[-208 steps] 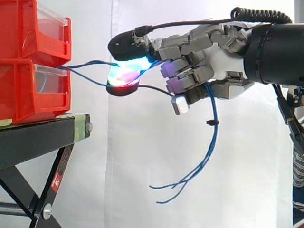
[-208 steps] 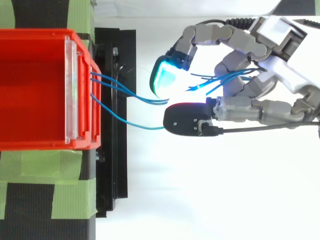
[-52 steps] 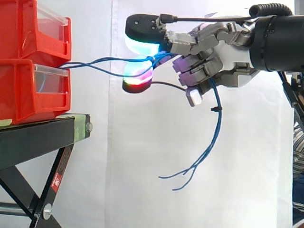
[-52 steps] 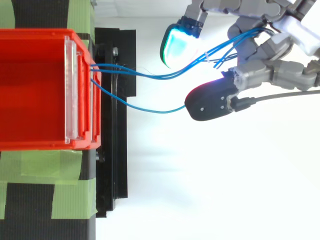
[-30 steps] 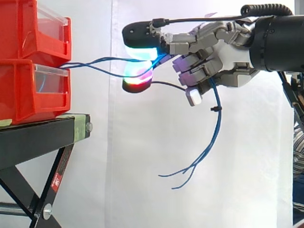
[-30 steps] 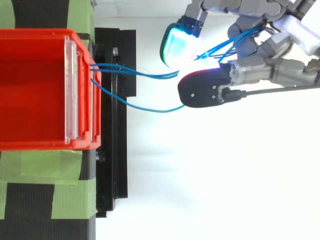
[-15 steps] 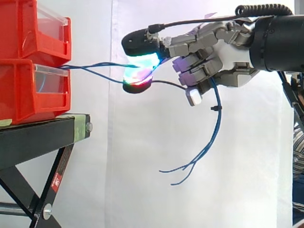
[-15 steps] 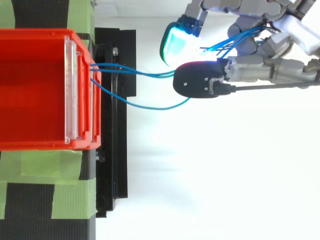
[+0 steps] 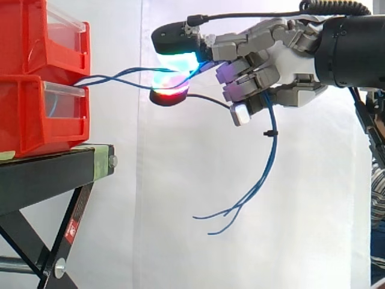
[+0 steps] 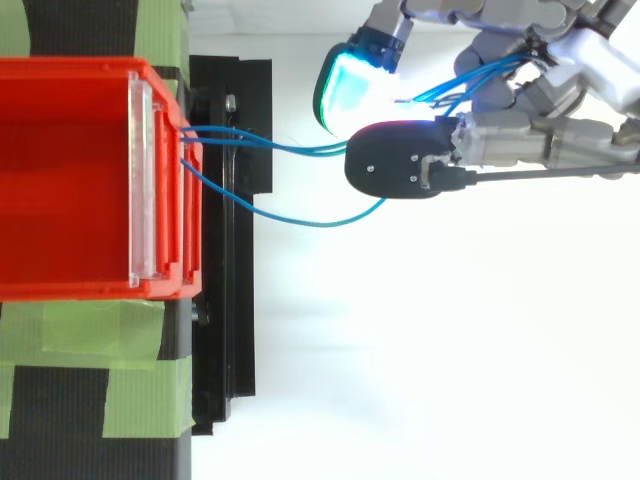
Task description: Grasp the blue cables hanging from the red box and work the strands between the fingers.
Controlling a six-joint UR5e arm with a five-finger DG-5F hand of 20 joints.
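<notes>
Blue cables (image 10: 320, 224) stretch from red box (image 9: 30, 120) into the hand's (image 9: 283, 66) pinch.

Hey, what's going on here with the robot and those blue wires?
The robot's hand has the blue cables pinched between its glowing pads. The strands run from the red box on the black stand across to the hand, pass through its curled fingers, and their loose ends dangle below it.
</notes>
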